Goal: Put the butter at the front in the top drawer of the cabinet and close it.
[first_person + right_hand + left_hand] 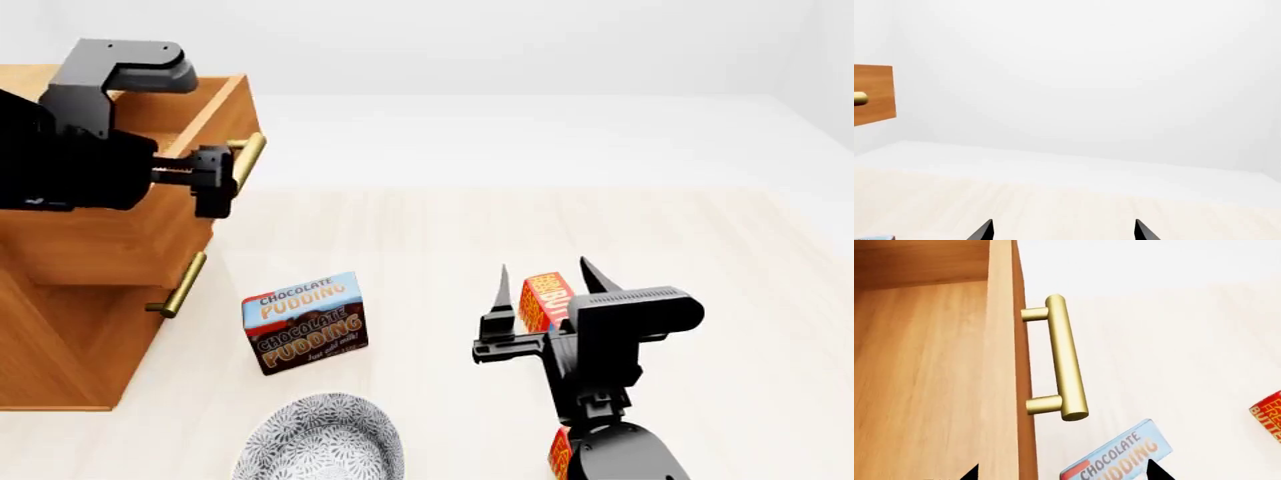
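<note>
1. The orange-brown wooden top drawer (134, 235) at far left is already pulled out; left gripper (211, 182) sits spread beside its brass bar handle (1066, 357).
2. Right gripper (543, 283), spread and empty, hovers by the red-and-orange butter carton (545, 302) near right. Next, I'd guess: drop and pinch it.

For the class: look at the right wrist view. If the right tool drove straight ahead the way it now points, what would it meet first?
Probably nothing nearby. The right tool, open, faces bare pale floor and a white wall. The cabinet sits off to one side, outside its line. Depth is unclear, so this is tentative.
</note>
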Available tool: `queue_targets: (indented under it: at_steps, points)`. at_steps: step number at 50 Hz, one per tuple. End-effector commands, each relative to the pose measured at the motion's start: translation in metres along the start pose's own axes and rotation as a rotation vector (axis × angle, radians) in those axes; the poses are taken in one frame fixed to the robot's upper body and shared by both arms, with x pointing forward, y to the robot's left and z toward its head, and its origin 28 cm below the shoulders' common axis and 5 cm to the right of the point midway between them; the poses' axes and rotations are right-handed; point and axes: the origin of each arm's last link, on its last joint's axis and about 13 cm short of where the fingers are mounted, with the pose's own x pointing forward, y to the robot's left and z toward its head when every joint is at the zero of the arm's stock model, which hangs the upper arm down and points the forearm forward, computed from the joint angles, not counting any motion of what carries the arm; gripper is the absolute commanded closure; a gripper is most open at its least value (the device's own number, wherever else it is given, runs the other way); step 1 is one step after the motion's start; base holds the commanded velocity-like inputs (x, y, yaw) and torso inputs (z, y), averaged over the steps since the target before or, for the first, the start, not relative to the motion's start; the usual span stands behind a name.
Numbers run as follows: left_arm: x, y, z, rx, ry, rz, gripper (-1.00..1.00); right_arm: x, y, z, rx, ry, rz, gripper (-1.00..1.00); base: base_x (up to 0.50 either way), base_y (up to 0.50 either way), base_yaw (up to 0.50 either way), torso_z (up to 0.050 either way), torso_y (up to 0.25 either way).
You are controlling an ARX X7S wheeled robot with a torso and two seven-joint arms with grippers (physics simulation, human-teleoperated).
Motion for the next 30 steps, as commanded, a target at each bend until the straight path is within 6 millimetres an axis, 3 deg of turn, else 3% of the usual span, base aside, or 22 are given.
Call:
queue_targets:
  at_steps: [1,30]
  points:
    - [0.001,-0.009,-0.010,0.051,0.069,-0.139,-1.00,0.000,0.000,-0.001,0.000,0.002,0.002,-1.00,0.00,0.00,0.00,0.000,0.000]
    - [-0.008,-0.036,0.004,0.177,0.037,-0.349,-1.00,-0.001,-0.002,0.000,0.008,0.000,-0.005,-1.00,0.00,0.00,0.00,0.000,0.000]
